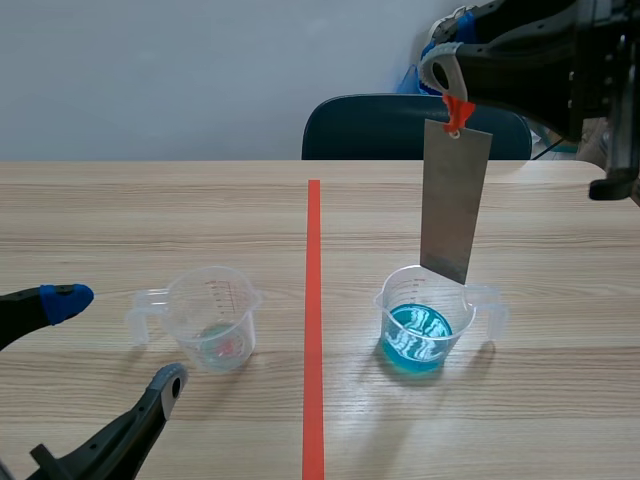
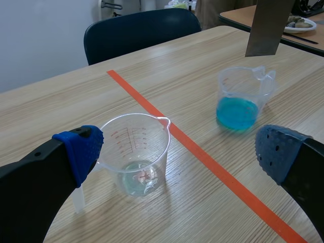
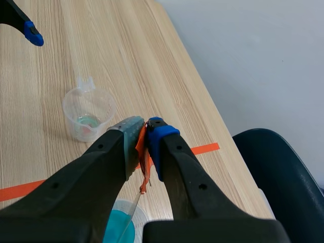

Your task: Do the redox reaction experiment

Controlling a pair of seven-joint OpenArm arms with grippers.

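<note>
Nearest me, the left gripper sits low over the tabletop, its fingers spread wide and holding nothing. The clear cup stands just ahead of them with only a little pale liquid in the bottom. Across the tape line stands the cup of blue liquid, well apart from the left arm and close under the right one, so I judge this move belongs to the right arm.

The right gripper is raised high, pointing nearly level, its fingers pinched tight on the orange tag at the top of the metal strip. The strip hangs upright with its long axis vertical. Its lower edge is about at the blue cup's rim and, as far as I can tell, not yet wet. In the right wrist view the blue liquid lies directly beneath the fingers, so a straight descent should dip it. I'd go slowly, since the strip could swing and catch the rim. Beyond the tabletop there is a dark chair
</note>
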